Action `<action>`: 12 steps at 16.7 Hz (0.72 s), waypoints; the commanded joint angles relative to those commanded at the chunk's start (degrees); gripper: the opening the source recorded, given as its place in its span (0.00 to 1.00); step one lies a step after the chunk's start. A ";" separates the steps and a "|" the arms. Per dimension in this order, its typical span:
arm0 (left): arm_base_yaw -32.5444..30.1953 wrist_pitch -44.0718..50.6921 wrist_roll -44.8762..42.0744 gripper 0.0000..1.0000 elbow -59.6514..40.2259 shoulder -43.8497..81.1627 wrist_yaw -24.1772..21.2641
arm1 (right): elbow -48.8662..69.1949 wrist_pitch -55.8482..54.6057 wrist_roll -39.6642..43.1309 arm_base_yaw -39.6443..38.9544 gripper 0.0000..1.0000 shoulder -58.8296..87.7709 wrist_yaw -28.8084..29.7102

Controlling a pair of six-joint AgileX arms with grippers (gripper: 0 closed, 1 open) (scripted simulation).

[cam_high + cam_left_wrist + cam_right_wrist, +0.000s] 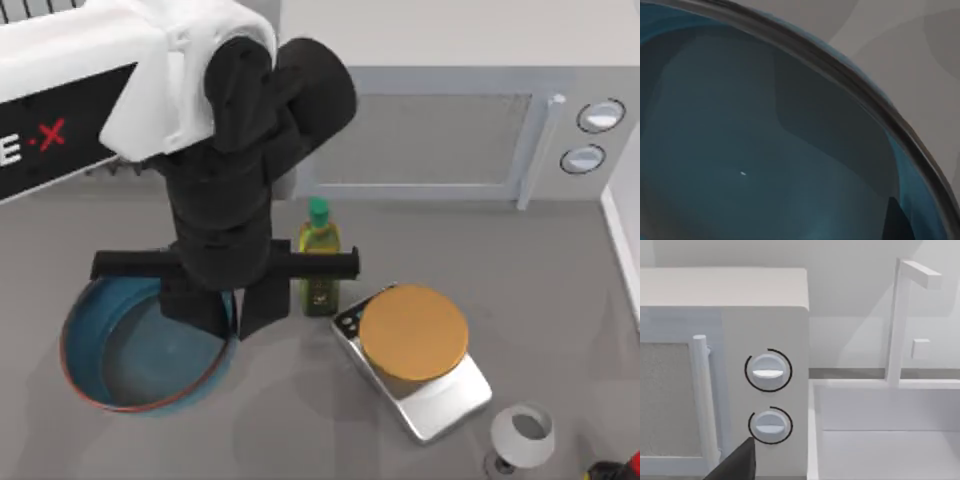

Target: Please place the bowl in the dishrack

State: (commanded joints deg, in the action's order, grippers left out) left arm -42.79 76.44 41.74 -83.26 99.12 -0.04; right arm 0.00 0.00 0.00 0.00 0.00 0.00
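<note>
**1 arm over the bowl, grip state unclear**

Left gripper (232,312) sits at the right-hand rim of the bowl (120,360), front-left on the table (300,420); cannot tell if its fingers are apart or closed. Left wrist view: bowl (750,150) interior, close up. Olive oil bottle (319,262) just right of the gripper. Orange disc (414,332) lies on the scale (440,400). Microwave (440,135) behind.

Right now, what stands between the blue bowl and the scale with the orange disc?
In the top view, a green-capped oil bottle stands between the bowl and the scale, behind the left gripper.
</note>
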 joint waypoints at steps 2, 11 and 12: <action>-0.02 7.16 -0.06 0.00 -6.18 -1.23 0.00 | 0.00 0.00 0.00 0.00 1.00 0.00 0.00; 0.34 14.30 -0.46 0.00 -13.30 -3.37 0.03 | 0.00 0.00 0.00 0.00 1.00 0.00 0.00; 0.98 13.65 -0.86 0.00 -13.32 -3.77 0.01 | 0.00 0.00 0.00 0.00 1.00 0.00 0.00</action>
State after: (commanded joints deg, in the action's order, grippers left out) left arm -41.81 90.09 40.88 -96.58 95.35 -0.02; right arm 0.00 0.00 0.00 0.00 0.00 0.00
